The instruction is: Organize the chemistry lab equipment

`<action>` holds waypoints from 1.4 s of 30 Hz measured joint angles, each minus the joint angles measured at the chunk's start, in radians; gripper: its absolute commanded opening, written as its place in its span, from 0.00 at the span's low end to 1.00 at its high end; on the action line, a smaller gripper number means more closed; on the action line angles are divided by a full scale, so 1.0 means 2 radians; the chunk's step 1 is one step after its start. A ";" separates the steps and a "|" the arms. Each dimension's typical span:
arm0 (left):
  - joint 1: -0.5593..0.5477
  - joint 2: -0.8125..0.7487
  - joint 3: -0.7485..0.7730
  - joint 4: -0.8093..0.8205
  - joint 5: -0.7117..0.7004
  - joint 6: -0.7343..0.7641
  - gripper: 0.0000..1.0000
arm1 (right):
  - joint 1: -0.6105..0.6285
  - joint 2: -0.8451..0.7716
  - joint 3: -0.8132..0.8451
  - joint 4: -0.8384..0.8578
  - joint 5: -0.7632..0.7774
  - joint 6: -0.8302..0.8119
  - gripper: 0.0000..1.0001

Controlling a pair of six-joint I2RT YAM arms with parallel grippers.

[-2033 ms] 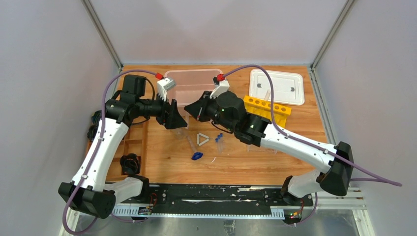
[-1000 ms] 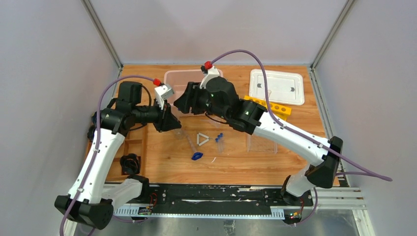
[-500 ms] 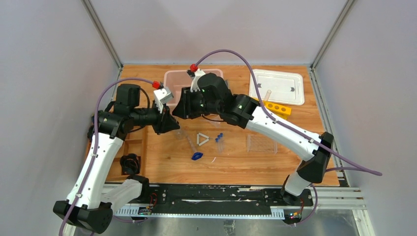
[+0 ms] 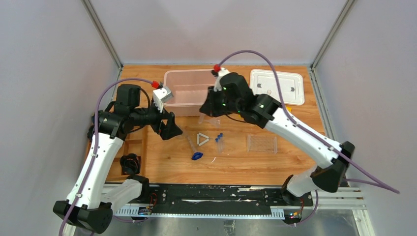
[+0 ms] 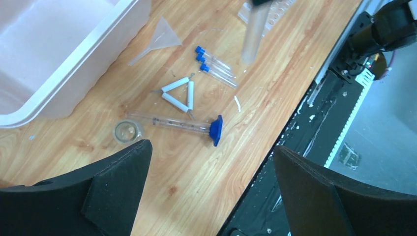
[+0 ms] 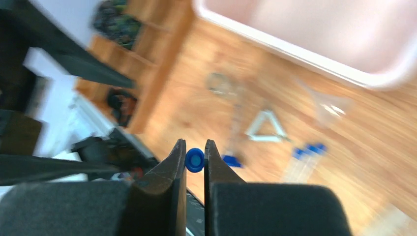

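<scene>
A: Top external: why is the right end effector hanging beside the pink bin?
B: Likely carrying its load toward the yellow rack, lying right and farther back. The left end effector is hovering left of the white triangle.
A: Left wrist?
B: Its fingers are spreading wide; the blue-based measuring cylinder is lying on the worktop, showing between them.
A: Right wrist?
B: Those fingers are pinching a blue-capped tube, cap facing the camera.
</scene>
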 measured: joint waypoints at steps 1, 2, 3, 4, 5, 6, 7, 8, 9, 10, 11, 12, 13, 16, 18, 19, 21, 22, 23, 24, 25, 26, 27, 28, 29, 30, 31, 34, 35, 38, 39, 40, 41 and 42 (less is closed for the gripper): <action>0.000 0.000 0.000 0.000 -0.006 -0.001 1.00 | -0.009 -0.021 -0.020 -0.008 0.022 -0.011 0.00; 0.000 0.000 0.000 0.000 -0.012 -0.002 1.00 | -0.018 -0.040 -0.038 -0.018 0.043 -0.020 0.00; 0.000 0.000 0.000 0.000 -0.017 -0.002 1.00 | -0.029 -0.062 -0.060 -0.023 0.060 -0.029 0.00; 0.000 0.000 0.000 0.000 -0.024 -0.002 1.00 | -0.043 -0.089 -0.089 -0.028 0.081 -0.038 0.00; 0.000 0.000 0.000 0.000 -0.029 -0.002 1.00 | -0.055 -0.109 -0.112 -0.032 0.098 -0.044 0.00; 0.000 0.000 0.000 0.000 -0.032 -0.003 1.00 | -0.071 -0.132 -0.141 -0.035 0.113 -0.050 0.00; 0.000 0.000 0.000 0.000 -0.035 -0.004 1.00 | -0.083 -0.147 -0.163 -0.039 0.123 -0.054 0.00; 0.000 0.000 0.000 0.000 -0.039 -0.004 1.00 | -0.100 -0.163 -0.190 -0.039 0.133 -0.056 0.00; 0.000 0.000 0.000 0.000 -0.042 -0.004 1.00 | -0.113 -0.175 -0.215 -0.042 0.142 -0.059 0.00; 0.000 0.001 0.000 0.000 -0.044 -0.006 1.00 | -0.124 -0.183 -0.236 -0.043 0.150 -0.062 0.00; 0.000 0.002 0.000 0.000 -0.047 -0.007 1.00 | -0.133 -0.190 -0.260 -0.042 0.160 -0.065 0.00; 0.000 0.003 0.000 0.000 -0.049 -0.009 1.00 | -0.139 -0.194 -0.283 -0.041 0.171 -0.067 0.00; 0.000 0.004 0.000 0.000 -0.052 -0.010 1.00 | -0.142 -0.196 -0.299 -0.040 0.177 -0.068 0.00; 0.000 0.008 0.000 0.000 -0.062 -0.013 1.00 | -0.146 -0.197 -0.354 -0.036 0.198 -0.072 0.00; 0.000 0.009 0.000 0.000 -0.066 -0.014 1.00 | -0.147 -0.197 -0.367 -0.032 0.204 -0.074 0.00; 0.000 0.009 0.000 0.000 -0.067 -0.015 1.00 | -0.148 -0.197 -0.375 -0.025 0.209 -0.075 0.00; 0.000 0.009 0.000 0.000 -0.069 -0.015 1.00 | -0.151 -0.196 -0.388 -0.008 0.215 -0.076 0.00; 0.000 0.010 0.000 0.000 -0.069 -0.015 1.00 | -0.153 -0.196 -0.394 -0.001 0.217 -0.076 0.00; 0.000 0.010 0.000 0.000 -0.070 -0.015 1.00 | -0.154 -0.194 -0.398 0.006 0.219 -0.076 0.00; 0.000 0.010 0.000 0.000 -0.070 -0.015 1.00 | -0.155 -0.193 -0.404 0.016 0.222 -0.077 0.00; 0.000 0.010 0.000 0.000 -0.070 -0.015 1.00 | -0.156 -0.191 -0.408 0.022 0.223 -0.077 0.00; 0.000 0.011 0.000 0.000 -0.070 -0.015 1.00 | -0.158 -0.189 -0.413 0.033 0.224 -0.077 0.00; 0.000 0.011 0.000 0.000 -0.070 -0.015 1.00 | -0.159 -0.188 -0.416 0.039 0.224 -0.077 0.00; 0.000 0.011 0.000 0.000 -0.070 -0.016 1.00 | -0.160 -0.186 -0.421 0.049 0.225 -0.077 0.00; 0.000 0.011 0.000 0.000 -0.071 -0.016 1.00 | -0.162 -0.185 -0.426 0.057 0.225 -0.077 0.00; 0.000 0.011 0.000 0.000 -0.071 -0.016 1.00 | -0.163 -0.183 -0.430 0.065 0.225 -0.077 0.00; 0.000 0.011 0.000 0.000 -0.071 -0.016 1.00 | -0.163 -0.180 -0.433 0.071 0.226 -0.076 0.00; 0.000 0.011 0.000 0.000 -0.073 -0.017 1.00 | -0.165 -0.171 -0.436 0.087 0.227 -0.074 0.00; 0.000 0.011 0.000 0.000 -0.074 -0.018 1.00 | -0.165 -0.168 -0.436 0.091 0.227 -0.073 0.00; 0.000 0.011 0.000 0.000 -0.074 -0.019 1.00 | -0.165 -0.160 -0.436 0.104 0.226 -0.069 0.00; 0.000 0.011 0.000 0.000 -0.074 -0.019 1.00 | -0.166 -0.158 -0.436 0.107 0.226 -0.067 0.00; 0.000 0.011 -0.001 0.000 -0.074 -0.019 1.00 | -0.166 -0.157 -0.436 0.109 0.226 -0.066 0.00; 0.000 0.011 -0.001 0.000 -0.074 -0.019 1.00 | -0.166 -0.156 -0.436 0.110 0.226 -0.066 0.00; 0.000 0.011 -0.001 0.000 -0.074 -0.019 1.00 | -0.166 -0.156 -0.436 0.111 0.226 -0.065 0.00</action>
